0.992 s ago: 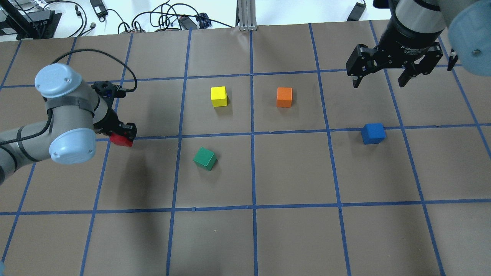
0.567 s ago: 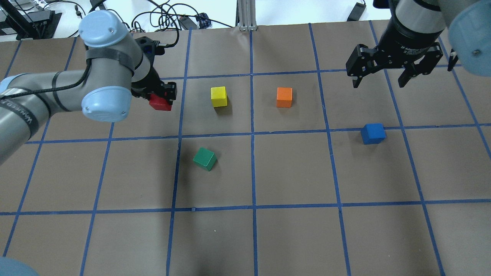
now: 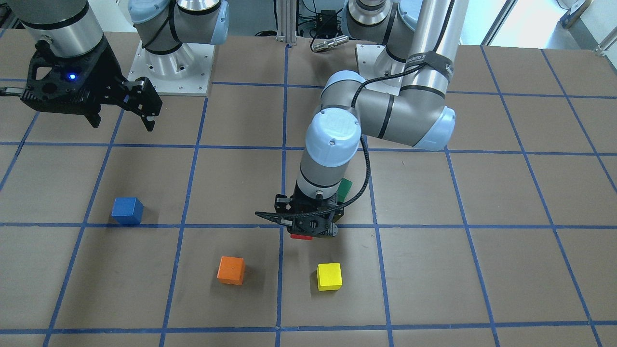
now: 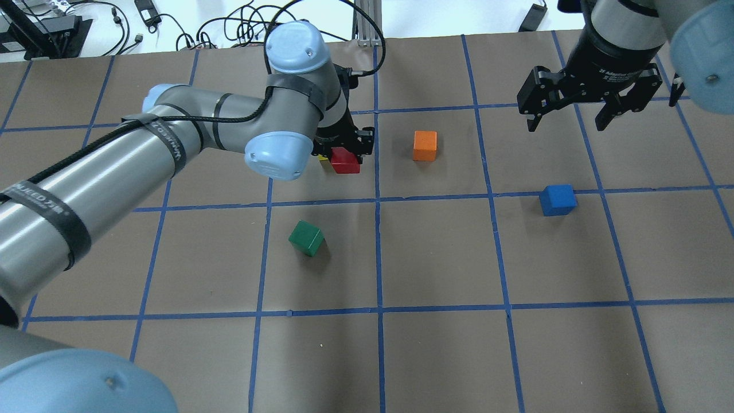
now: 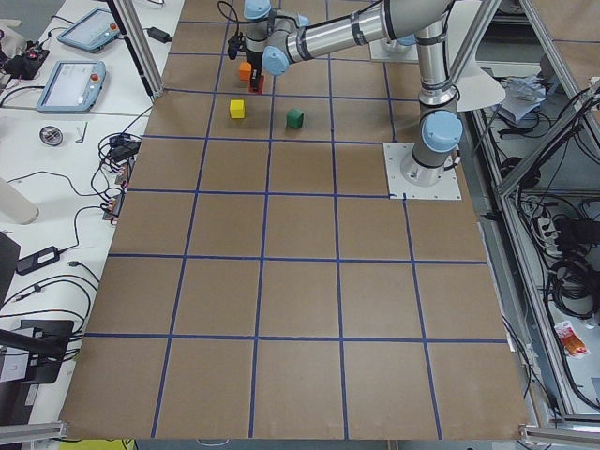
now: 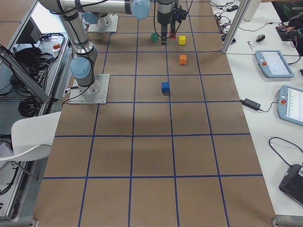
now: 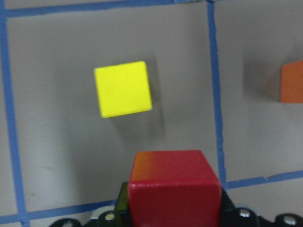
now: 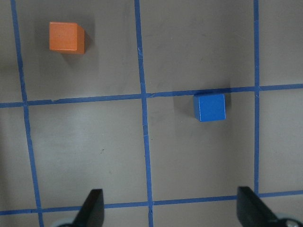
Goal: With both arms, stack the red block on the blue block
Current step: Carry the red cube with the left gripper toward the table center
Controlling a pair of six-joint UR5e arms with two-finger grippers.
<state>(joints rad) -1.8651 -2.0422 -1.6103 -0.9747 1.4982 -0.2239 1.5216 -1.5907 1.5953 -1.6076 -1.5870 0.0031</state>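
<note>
Camera across the table (image 3: 482, 270): left jaws clamp red block (image 3: 301, 236), lifted off the table near yellow block (image 3: 329, 276); right jaws gape wide, empty. Overhead: blue block (image 4: 557, 199) lies well apart on the right arm's side, past orange block (image 4: 425, 145). Best carry red high, clearing orange, and release it squarely.

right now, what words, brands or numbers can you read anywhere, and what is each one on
"2F Adaptive", then cut off: on the black body of the right gripper.
White lettering on the black strap around the left arm: too blurred to read.
Nothing else legible.
</note>
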